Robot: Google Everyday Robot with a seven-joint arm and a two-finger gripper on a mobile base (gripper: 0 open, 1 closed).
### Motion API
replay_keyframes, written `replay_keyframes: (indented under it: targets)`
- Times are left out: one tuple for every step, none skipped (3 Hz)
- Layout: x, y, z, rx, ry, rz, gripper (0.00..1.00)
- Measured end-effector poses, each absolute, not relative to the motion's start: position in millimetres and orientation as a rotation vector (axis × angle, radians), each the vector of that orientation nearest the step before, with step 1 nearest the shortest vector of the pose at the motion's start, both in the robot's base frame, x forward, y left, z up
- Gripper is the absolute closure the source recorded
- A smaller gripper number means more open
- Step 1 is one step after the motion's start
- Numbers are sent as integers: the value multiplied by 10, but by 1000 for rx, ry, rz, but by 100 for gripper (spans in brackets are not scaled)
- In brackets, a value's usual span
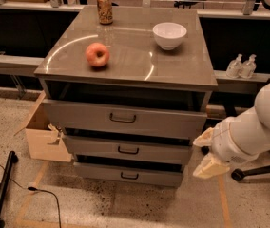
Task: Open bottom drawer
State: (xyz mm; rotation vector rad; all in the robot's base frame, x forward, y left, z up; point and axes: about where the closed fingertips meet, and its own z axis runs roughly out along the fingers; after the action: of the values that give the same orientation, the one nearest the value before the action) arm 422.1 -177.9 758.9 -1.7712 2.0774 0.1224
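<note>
The bottom drawer (129, 175) is the lowest, slimmest grey front of the three-drawer cabinet, with a small dark bar handle (129, 176). Its front stands a little proud of the cabinet, like the two fronts above it. My gripper (205, 153) is on the white arm at the cabinet's lower right corner, level with the middle and bottom drawers. Its cream fingers (210, 167) point left, stand apart and hold nothing. It is to the right of the drawer fronts and well away from the handle.
On the cabinet top (187, 75) are an apple (97, 55), a can (105, 7) and a white bowl (169, 34). An open cardboard box (42, 134) stands at the cabinet's left. A black pole (2, 189) and a cable lie at the lower left. Two bottles (242, 66) stand at the right.
</note>
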Motion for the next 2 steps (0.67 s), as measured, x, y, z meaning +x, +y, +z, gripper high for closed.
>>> replay_keyframes:
  targets:
    - [4052,-1657,7040,-1818,2045,191,16]
    - [3952,-1535,6597,-1843,2036,205,0]
